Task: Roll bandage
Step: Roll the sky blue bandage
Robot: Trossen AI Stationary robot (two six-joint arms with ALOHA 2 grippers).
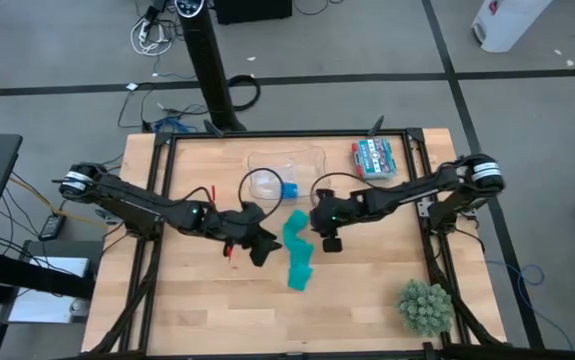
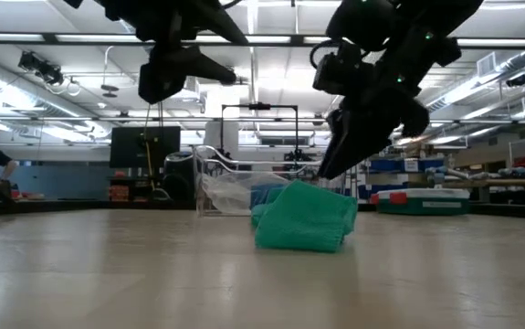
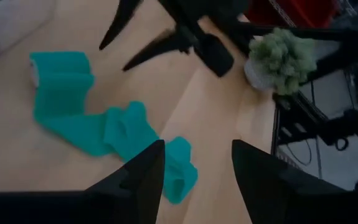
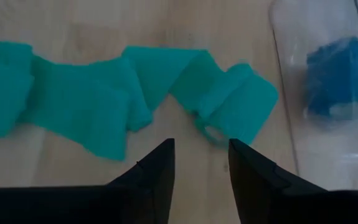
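Rumpled teal bandage (image 1: 298, 255) lies unrolled on the bench (image 1: 207, 310); left tool (image 1: 263, 248) and right tool (image 1: 331, 240) flank it, parted and empty, ready to roll.

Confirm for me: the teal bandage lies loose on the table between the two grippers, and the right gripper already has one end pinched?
Not pinched. The right wrist view shows the right gripper open and empty, short of the bandage. The rest holds: the bandage lies loose between it and the left gripper in the high view.

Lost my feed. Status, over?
Both end effectors, left and right, open, empty, flanking the bandage. Bandage crumpled loose on the table. Nothing in the way.
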